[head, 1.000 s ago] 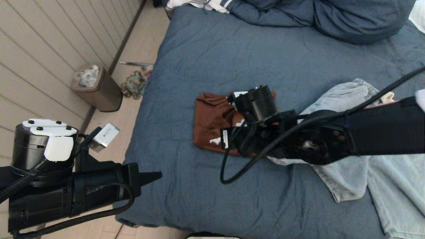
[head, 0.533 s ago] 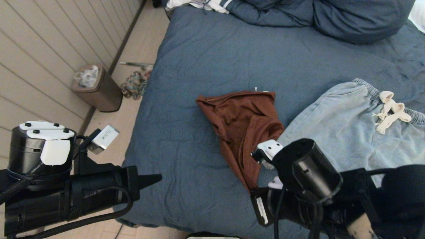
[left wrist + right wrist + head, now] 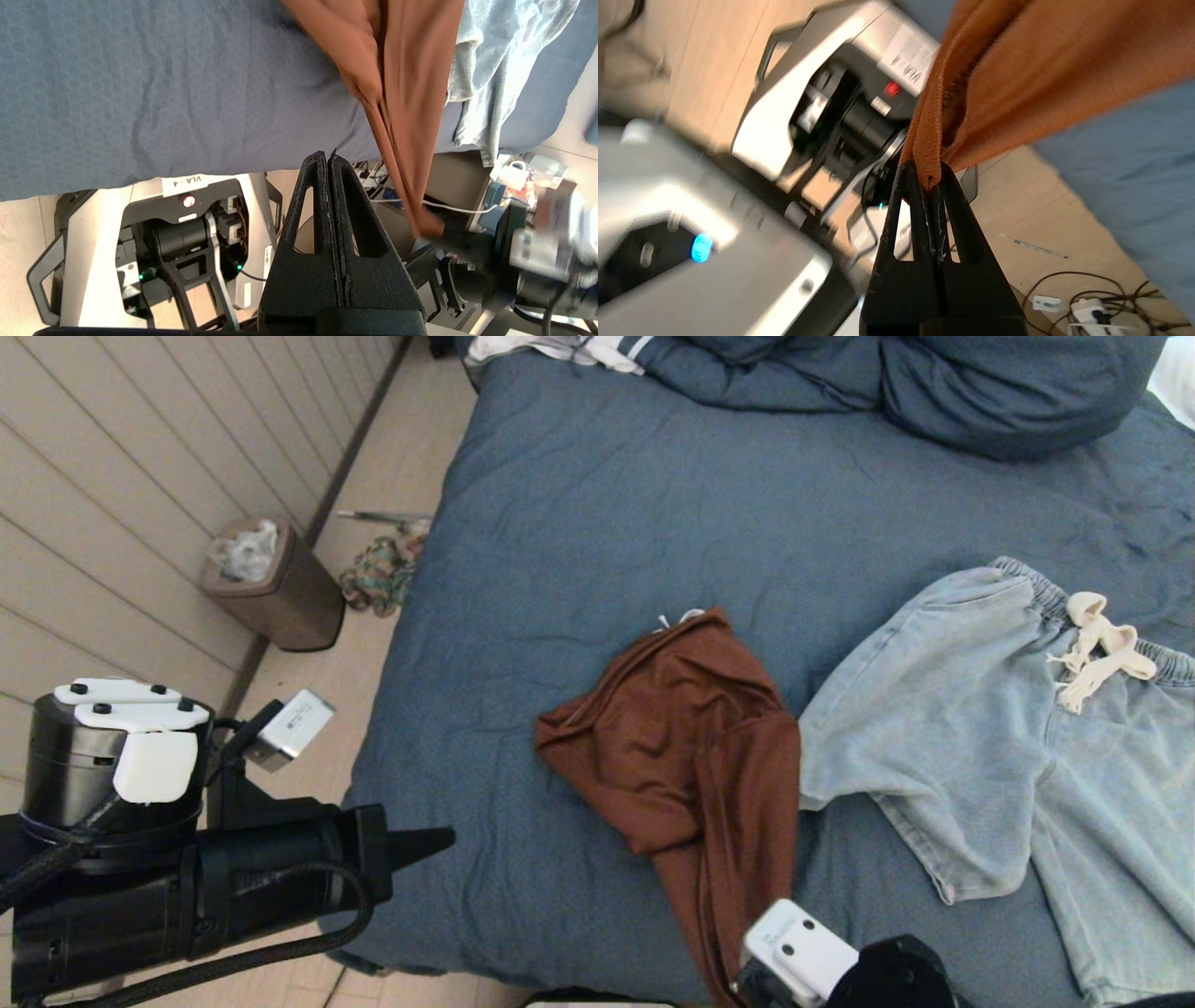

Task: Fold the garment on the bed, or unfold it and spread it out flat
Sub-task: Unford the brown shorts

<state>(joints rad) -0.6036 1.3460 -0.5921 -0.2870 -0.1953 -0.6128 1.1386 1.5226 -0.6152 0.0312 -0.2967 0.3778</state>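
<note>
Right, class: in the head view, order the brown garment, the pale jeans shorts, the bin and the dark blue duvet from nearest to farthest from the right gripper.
1. Brown garment, pinched in the right gripper at the bed's near edge.
2. Jeans shorts, beside it on the right.
3. Bin, on the floor, far left.
4. Duvet, bunched at the bed's far end.

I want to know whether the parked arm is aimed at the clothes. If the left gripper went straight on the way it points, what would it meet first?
Probably the bed: the shut left gripper points at its near edge, short of the brown garment. Depth is unclear.
</note>
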